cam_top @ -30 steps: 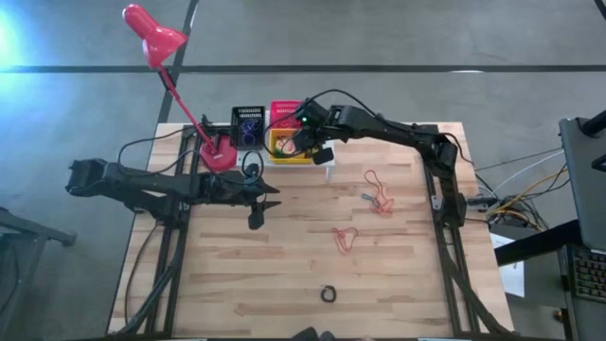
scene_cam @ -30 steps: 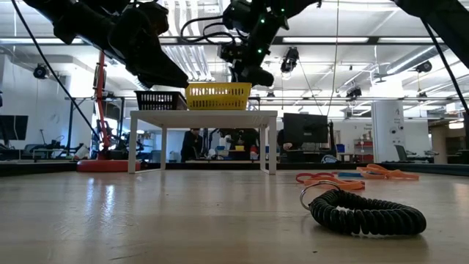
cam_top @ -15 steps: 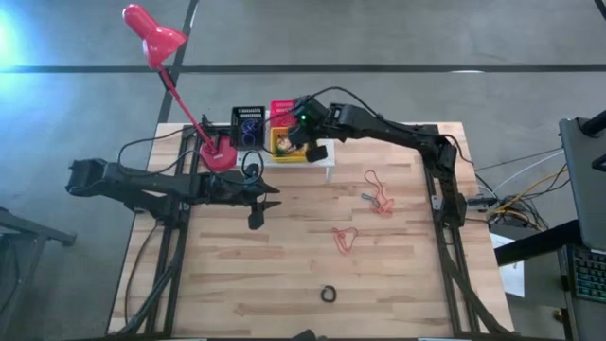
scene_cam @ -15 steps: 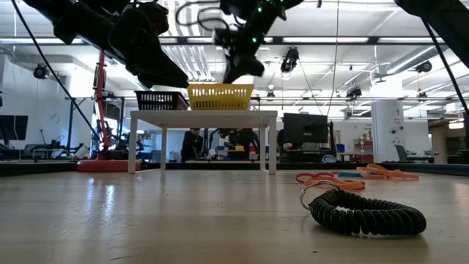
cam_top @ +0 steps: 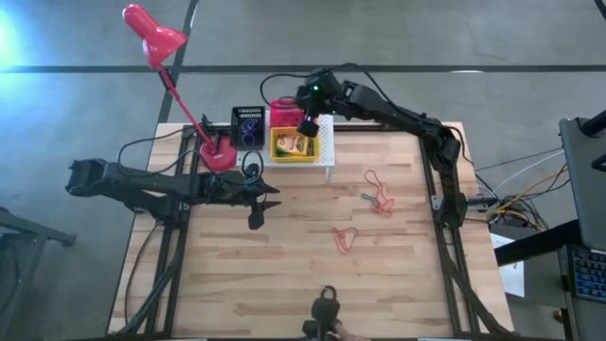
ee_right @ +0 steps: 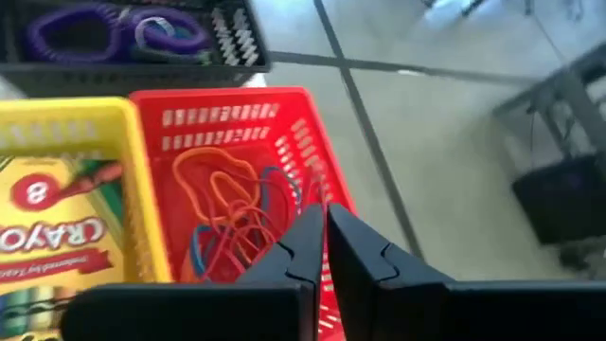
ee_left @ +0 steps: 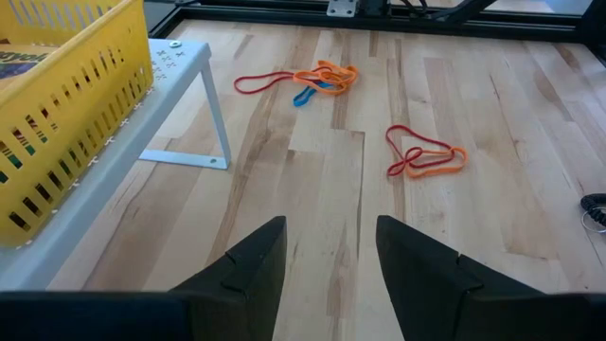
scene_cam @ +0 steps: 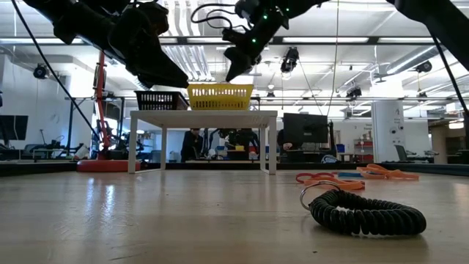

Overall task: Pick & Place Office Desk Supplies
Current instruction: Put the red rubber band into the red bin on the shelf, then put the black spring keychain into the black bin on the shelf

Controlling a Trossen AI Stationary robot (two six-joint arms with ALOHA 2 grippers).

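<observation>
Right gripper [cam_top: 308,123] is up at the top centre of the high view, hanging over the red basket [cam_top: 284,113] with its fingers [ee_right: 303,251] pressed together and nothing between them. Through its wrist camera you look straight down into that red basket [ee_right: 237,161], a tangle of rubber bands [ee_right: 232,223] lying inside. Beside it sits the yellow basket [cam_top: 293,145] with a crayon box [ee_right: 52,237] in it, and the black basket [cam_top: 248,125] holds purple rings [ee_right: 104,33]. All three baskets sit on the white stand [cam_top: 327,142] at the tabletop's [cam_top: 284,256] upper edge.

Left gripper [cam_top: 258,201] waits left of centre, above the bare wood, fingers [ee_left: 251,260] apart and holding nothing. Out on the tabletop, one bunch of bands [cam_top: 379,194] lies right of centre, another [cam_top: 345,237] just below the middle. A black coiled ring [scene_cam: 363,213] rests near the bottom edge. The red lamp [cam_top: 151,33] rises at upper left.
</observation>
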